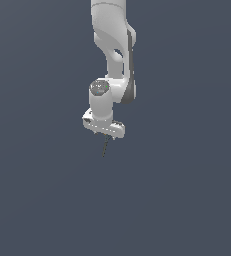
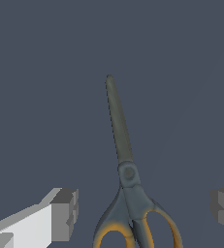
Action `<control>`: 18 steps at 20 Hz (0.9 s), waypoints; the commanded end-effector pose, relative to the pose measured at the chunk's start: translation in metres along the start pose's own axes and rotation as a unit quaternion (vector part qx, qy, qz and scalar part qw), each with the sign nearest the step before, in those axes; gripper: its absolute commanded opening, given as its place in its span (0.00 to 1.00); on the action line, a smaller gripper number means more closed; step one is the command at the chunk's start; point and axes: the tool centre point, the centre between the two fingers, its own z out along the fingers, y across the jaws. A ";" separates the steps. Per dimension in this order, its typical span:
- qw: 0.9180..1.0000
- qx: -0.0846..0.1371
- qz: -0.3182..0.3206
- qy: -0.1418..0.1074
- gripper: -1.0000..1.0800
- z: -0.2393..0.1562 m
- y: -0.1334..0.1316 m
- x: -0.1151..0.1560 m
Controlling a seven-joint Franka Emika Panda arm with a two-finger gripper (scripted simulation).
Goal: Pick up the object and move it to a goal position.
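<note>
**Scissors between open fingers, arm pointing straight down**

My gripper [image 2: 145, 210] is spread wide. In the wrist view one grey finger pad [image 2: 65, 213] sits far off one side of the scissors [image 2: 125, 179] and the other pad [image 2: 223, 209] far off the opposite side, with clear gaps to both. I see no contact on either pad, so nothing is clamped. Whether the handles touch the palm higher up I cannot tell; they run out of the frame.

The scissors are closed: one dull grey-green blade pair tapering to a rounded tip, a round pivot screw, dark handles with orange-lined finger loops. Matte, smooth render.

In the exterior view the gripper [image 1: 106, 136] hangs under a white wrist, fingers pointing down, and the object shows only as a thin dark sliver [image 1: 105, 146] sticking down just below the white finger bar, slightly tilted. I cannot tell whether its tip touches the surface.

The arm [image 1: 114, 55] comes down from the top edge, glossy white with dark grey joint bands, bent at the elbow, last link vertical. Background is flat slate-blue, no texture.
</note>
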 end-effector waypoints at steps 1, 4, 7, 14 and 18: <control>1.000 0.000 0.011 0.002 0.96 0.004 0.005 -0.003; 1.000 -0.001 0.017 0.003 0.96 0.006 0.007 -0.005; 1.000 -0.001 0.015 0.002 0.96 0.006 0.006 -0.005; 1.000 -0.001 0.016 0.002 0.96 0.024 0.007 -0.005; 1.000 -0.001 0.016 0.003 0.96 0.043 0.007 -0.006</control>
